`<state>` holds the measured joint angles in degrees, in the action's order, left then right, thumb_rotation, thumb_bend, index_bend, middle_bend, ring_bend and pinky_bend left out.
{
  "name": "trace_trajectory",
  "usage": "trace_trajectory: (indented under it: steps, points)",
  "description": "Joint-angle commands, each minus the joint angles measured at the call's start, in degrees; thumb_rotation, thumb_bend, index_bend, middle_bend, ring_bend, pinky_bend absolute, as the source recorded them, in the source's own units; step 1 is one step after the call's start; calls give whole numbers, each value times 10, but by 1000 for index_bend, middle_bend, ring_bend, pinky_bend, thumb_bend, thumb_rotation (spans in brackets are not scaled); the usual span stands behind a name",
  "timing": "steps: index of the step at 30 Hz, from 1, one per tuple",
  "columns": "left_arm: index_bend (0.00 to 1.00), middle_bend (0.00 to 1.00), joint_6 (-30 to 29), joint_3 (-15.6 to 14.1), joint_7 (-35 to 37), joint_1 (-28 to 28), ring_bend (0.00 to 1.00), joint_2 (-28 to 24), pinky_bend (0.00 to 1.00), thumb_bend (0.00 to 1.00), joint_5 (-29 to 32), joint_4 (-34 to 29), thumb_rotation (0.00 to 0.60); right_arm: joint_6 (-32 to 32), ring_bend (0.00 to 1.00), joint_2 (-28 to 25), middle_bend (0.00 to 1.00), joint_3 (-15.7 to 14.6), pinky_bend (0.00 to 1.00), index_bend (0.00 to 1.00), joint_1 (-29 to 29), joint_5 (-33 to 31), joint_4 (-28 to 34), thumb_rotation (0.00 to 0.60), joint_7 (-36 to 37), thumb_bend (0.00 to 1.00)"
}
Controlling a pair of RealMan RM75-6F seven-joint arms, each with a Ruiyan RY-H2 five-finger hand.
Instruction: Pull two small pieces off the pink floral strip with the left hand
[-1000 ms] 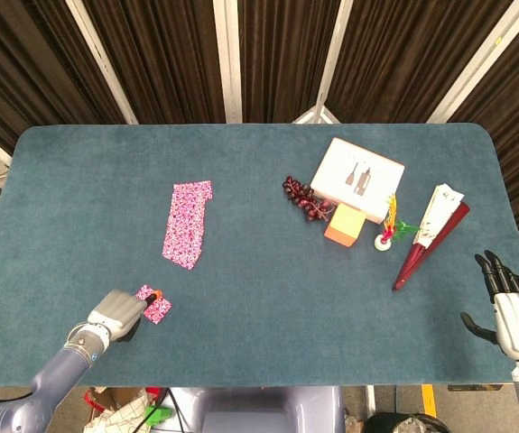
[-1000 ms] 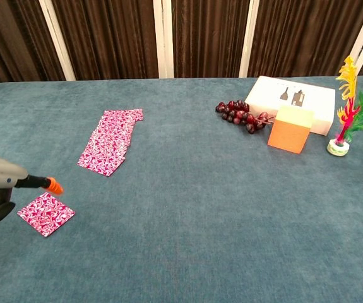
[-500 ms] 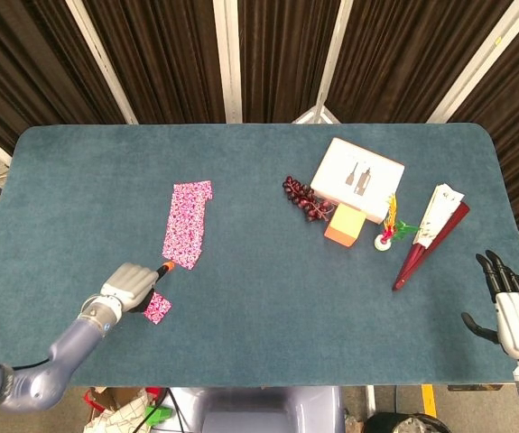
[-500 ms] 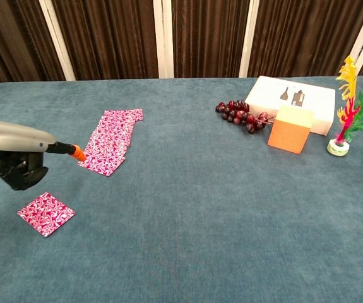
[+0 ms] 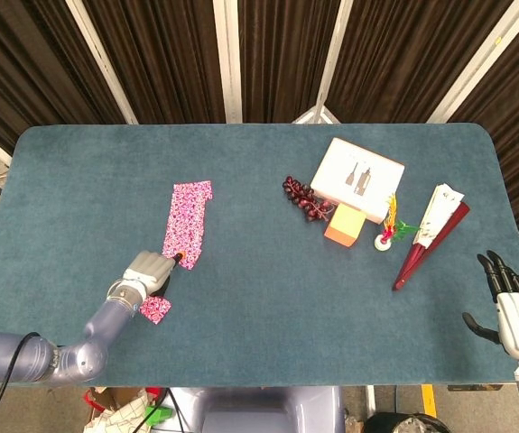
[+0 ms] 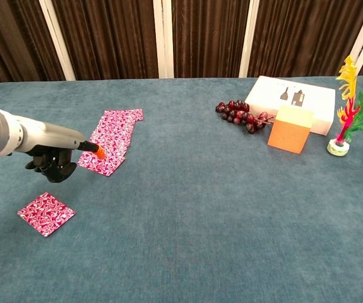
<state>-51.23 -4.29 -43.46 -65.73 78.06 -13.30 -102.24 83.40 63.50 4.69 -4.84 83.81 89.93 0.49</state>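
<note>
The pink floral strip lies flat on the teal table, left of centre. One small torn-off pink piece lies apart from it, nearer the front edge. My left hand hovers between the two, its dark fingers curled under. One finger is stretched out, and its orange tip reaches the strip's near end. Nothing shows in its grasp. My right hand stays at the table's right front edge with fingers spread and empty; the chest view does not show it.
Dark grapes, a white box and an orange cube sit right of centre. A small plastic plant and a dark red folded fan lie further right.
My left hand has moved away from the torn-off piece and up toward the strip; its orange fingertip now reaches the strip's near end. The right hand has not moved.
</note>
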Motion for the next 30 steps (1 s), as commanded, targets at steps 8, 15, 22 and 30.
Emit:
trace_trajectory:
  steps: [8, 15, 22, 30]
  points:
    - [0, 851, -7, -4, -30, -27, 768, 28, 734, 989, 61, 22, 600, -2, 177, 1, 74, 0, 241, 0, -1, -1, -2, 600, 0, 246]
    - [0, 851, -16, -9, -48, -39, 768, 35, 734, 989, 92, 24, 600, 0, 177, 0, 74, 0, 241, 0, 0, 0, -2, 600, 2, 246]
    - [0, 851, -20, -14, -60, -44, 768, 38, 734, 989, 116, 25, 600, 2, 177, 0, 74, 0, 241, 0, 0, 2, -2, 600, 3, 247]
    - [0, 851, -29, -29, -66, -37, 768, 30, 734, 989, 128, 24, 600, 8, 177, -1, 74, 0, 241, 0, 3, 5, -1, 600, 7, 247]
